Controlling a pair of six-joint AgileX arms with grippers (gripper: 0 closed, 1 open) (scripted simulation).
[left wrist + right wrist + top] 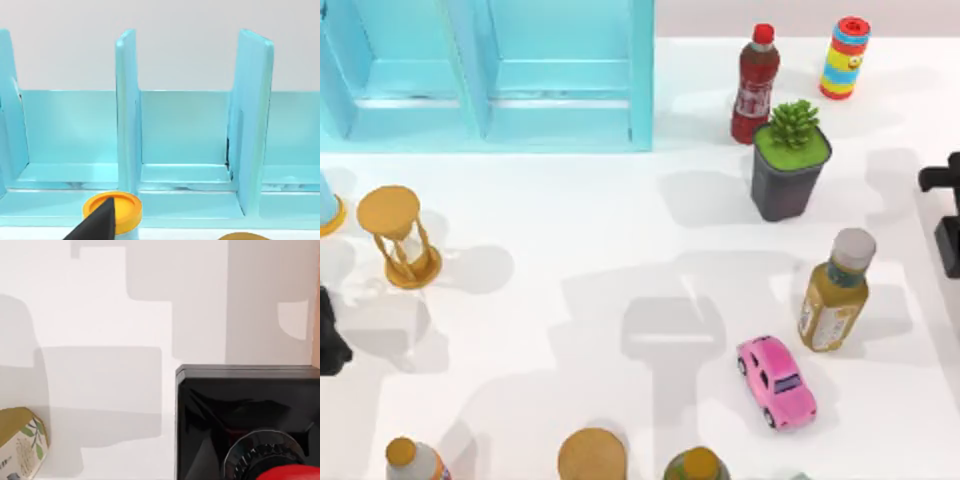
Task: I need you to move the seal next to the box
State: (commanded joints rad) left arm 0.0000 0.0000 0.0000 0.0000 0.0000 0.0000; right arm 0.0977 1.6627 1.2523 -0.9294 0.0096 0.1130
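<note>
Black and glossy, the seal [247,425] sits right under your right gripper's camera at the table's [620,260] right edge; you cannot tell either gripper's opening. Your left arm waits at the left edge, facing the empty turquoise box [180,150] at the far left.

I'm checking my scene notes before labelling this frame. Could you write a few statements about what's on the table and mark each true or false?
1. The pink toy car lies near the yellow-green bottle. True.
2. The potted succulent lies tipped over. False: it stands upright.
3. The hourglass stands on the table's left side. True.
4. The seal sits inside the blue box. False: in the right wrist view it rests on the white table.
</note>
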